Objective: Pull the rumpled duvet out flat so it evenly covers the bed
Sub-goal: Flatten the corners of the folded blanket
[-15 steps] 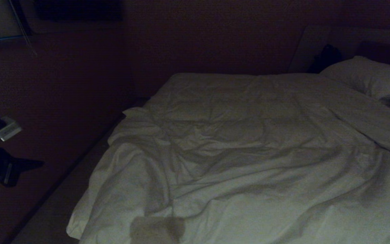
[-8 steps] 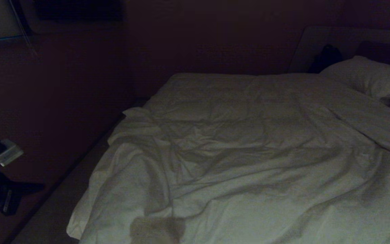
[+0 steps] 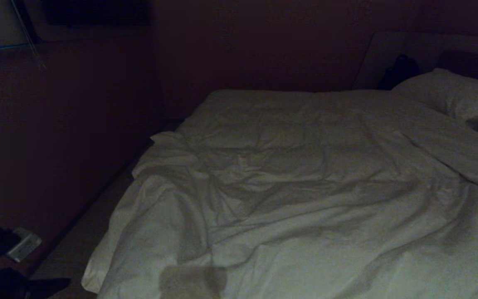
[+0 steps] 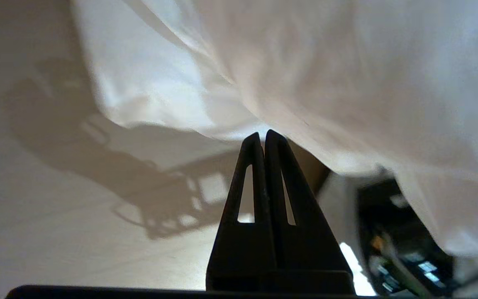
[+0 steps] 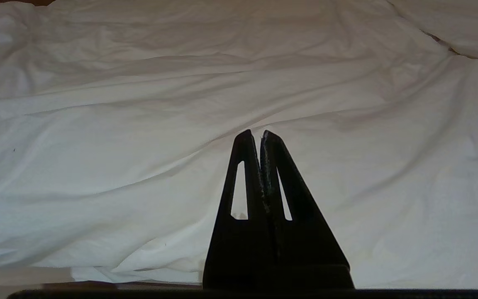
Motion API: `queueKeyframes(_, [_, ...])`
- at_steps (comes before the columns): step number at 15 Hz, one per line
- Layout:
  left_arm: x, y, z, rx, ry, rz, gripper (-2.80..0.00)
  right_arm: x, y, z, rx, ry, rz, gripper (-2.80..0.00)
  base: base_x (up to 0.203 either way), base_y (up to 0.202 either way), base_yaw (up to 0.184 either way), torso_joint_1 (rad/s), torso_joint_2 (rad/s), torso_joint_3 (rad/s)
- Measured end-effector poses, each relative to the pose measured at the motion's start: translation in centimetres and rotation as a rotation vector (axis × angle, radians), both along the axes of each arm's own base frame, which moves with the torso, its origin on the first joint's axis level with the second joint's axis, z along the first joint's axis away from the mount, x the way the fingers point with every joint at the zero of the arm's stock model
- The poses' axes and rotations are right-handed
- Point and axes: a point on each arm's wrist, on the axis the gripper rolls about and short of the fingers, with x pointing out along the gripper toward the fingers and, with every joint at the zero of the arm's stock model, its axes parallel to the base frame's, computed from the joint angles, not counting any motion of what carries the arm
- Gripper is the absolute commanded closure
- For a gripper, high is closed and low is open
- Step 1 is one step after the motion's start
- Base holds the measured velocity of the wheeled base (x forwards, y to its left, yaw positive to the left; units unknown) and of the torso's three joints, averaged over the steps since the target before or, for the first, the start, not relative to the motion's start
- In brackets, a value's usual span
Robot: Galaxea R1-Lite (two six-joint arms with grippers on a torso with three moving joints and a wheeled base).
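The duvet (image 3: pixel 305 199) lies rumpled across the bed (image 3: pixel 77 253), bunched toward its near-left corner. The left gripper (image 4: pixel 262 135) hangs beside that overhang, fingers closed and empty; the right gripper (image 5: pixel 256 133), likewise shut, hovers over the duvet.

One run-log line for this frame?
duvet: rumpled, on bed | left end effector: shut, empty, beside duvet edge | right end effector: shut, empty, above duvet

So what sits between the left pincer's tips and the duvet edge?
Nothing: in the left wrist view the shut left pincer points at the duvet hem with pale floor beyond it, empty.
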Motion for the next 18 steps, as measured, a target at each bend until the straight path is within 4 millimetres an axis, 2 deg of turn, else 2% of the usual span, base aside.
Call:
queueKeyframes(5, [-0.9, -0.6, -1.4, 0.0, 0.047, -0.044, 0.0, 0.0, 0.0, 0.0, 0.0, 0.0, 0.0, 0.0, 0.0, 0.0, 0.0, 0.0, 0.0, 0.0])
queueKeyframes(8, [-2.1, -1.6, -2.4, -0.001, 0.082, -0.1, 0.0, 0.0, 0.0, 0.0, 0.0, 0.0, 0.0, 0.0, 0.0, 0.0, 0.0, 0.0, 0.0, 0.0])
queueKeyframes(18, [-3.7, -4.8, -4.0, -0.041, 0.182, -0.264, 0.0, 0.0, 0.0, 0.0, 0.0, 0.0, 0.0, 0.0, 0.0, 0.0, 0.0, 0.0, 0.0, 0.0])
